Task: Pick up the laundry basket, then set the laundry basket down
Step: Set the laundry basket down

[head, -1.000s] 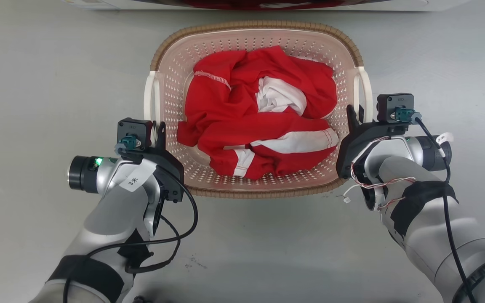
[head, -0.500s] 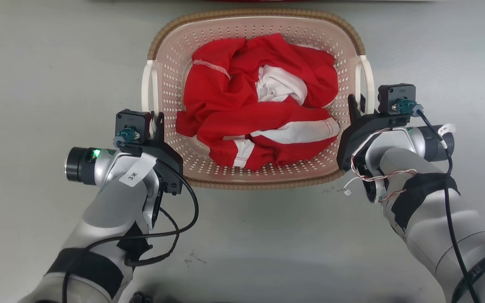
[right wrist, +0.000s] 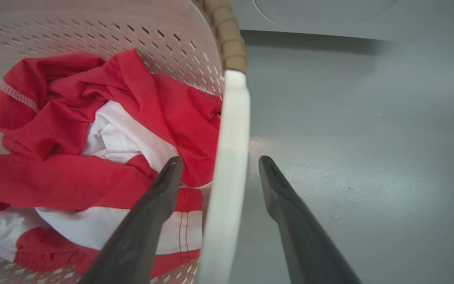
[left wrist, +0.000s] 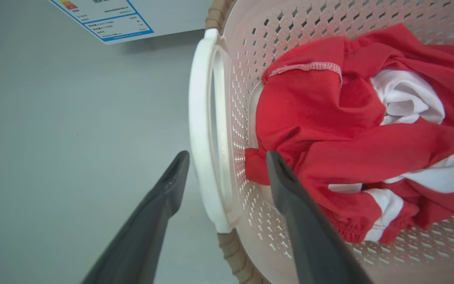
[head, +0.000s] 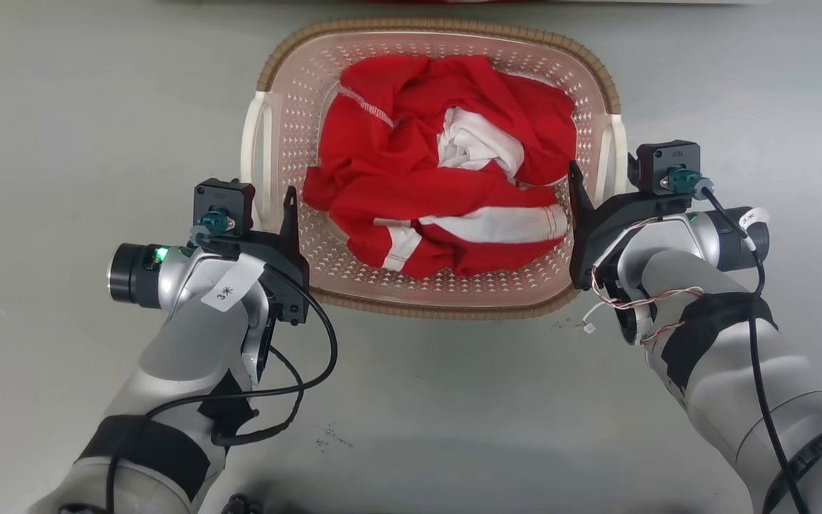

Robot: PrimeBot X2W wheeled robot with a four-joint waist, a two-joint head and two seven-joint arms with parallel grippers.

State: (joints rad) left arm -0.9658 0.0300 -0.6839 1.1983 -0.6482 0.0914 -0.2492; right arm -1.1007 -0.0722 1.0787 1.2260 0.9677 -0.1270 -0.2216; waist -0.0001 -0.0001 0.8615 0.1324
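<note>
The laundry basket, pale pink with a brown rim, stands on the grey floor and holds red and white clothes. My left gripper is open astride the white left handle. In the left wrist view one finger of the left gripper is outside the handle and one is inside the basket wall. My right gripper is open the same way at the right handle. In the right wrist view the right gripper straddles that white handle with gaps on both sides.
A white appliance with a blue-edged label stands just beyond the basket, and its base shows in the right wrist view. Grey floor spreads left, right and in front of the basket.
Both grippers' jaws have widened, and each inner finger now reaches over the basket wall. The head view has shifted a little, and the basket sits slightly higher in it.
</note>
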